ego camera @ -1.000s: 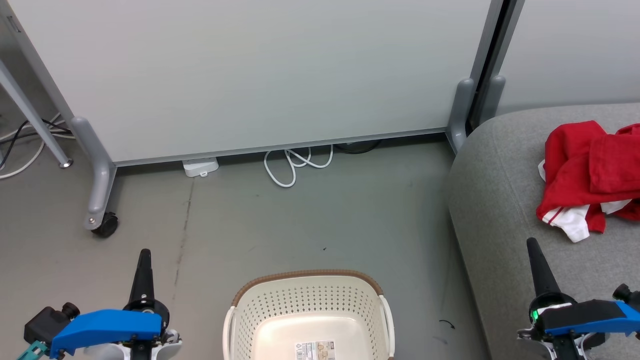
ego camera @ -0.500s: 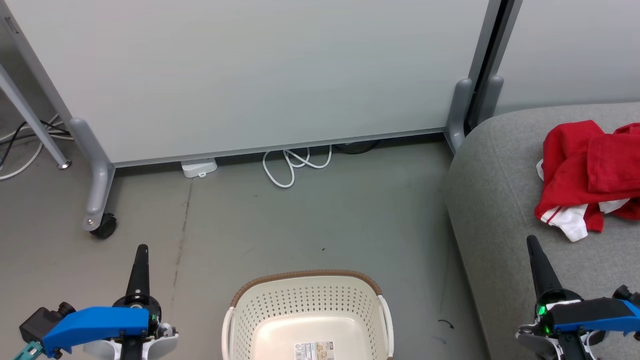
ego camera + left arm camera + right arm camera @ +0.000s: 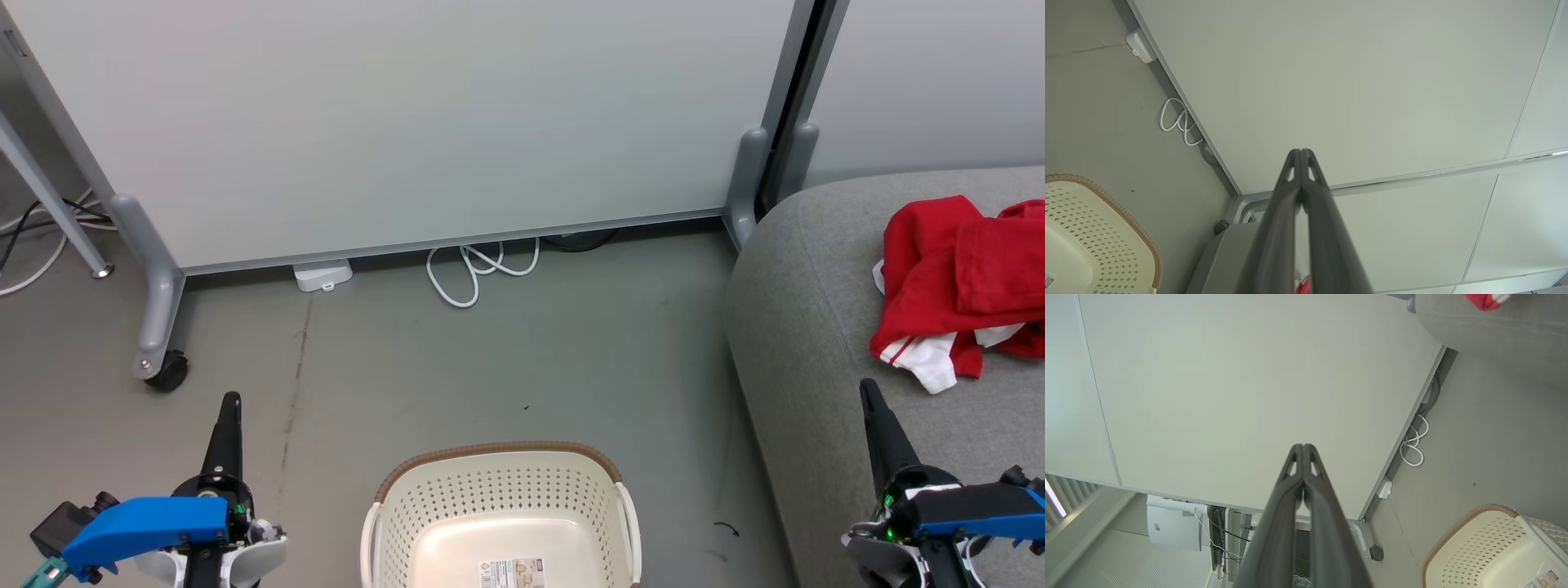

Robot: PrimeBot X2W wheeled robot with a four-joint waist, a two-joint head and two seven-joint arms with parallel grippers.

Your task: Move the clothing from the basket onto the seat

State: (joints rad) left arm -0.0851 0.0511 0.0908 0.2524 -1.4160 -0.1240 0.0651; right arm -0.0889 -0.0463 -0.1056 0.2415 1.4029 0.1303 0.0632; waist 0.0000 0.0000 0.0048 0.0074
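The clothing [image 3: 955,286], two soft bright red fabric garments with white trim, is being carried by the large rounded light grey woven seat [image 3: 808,327] at the right of the frame. The cream-white perforated plastic basket [image 3: 498,449] with its brown woven-look rim is being shown empty at the bottom centre. Both pincers are being held closed on nothing, the left pincer [image 3: 231,402] at the lower left and the right pincer [image 3: 867,390] at the lower right, near the white hem. Little is being left to fail, it is judged. The heap is being endangered, though, if the right arm is swung upward, since the loose hem could be snagged and dragged off the seat's rounded edge onto the grey floor [image 3: 490,367].
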